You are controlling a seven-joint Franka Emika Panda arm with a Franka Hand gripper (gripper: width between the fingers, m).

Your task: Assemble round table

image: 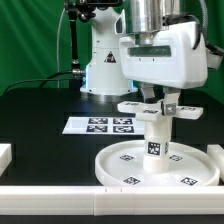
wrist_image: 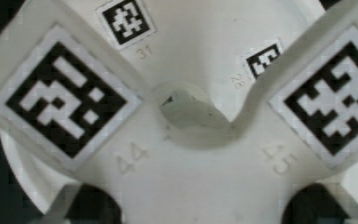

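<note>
The large round rimmed disc point(image: 115, 165) lies flat on the black table near the front. The short thick cylinder point(image: 156, 135) stands upright on its middle. The cross-shaped piece point(image: 135, 106) sits level on top of the cylinder. My gripper point(image: 157, 97) comes straight down onto the cross, its fingers either side of the cross's middle, shut on it. In the wrist view the cross-shaped piece point(wrist_image: 176, 150) fills the picture, with tagged arms spreading away. My gripper point(wrist_image: 202, 205) shows only as dark fingertips point(wrist_image: 91, 205) on each side of the white part.
The marker board point(image: 100, 125) lies flat behind the disc. The arm's white base point(image: 100, 60) stands at the back. A white rail point(image: 60, 205) runs along the front edge. A white block point(image: 5, 155) sits at the exterior view's left edge.
</note>
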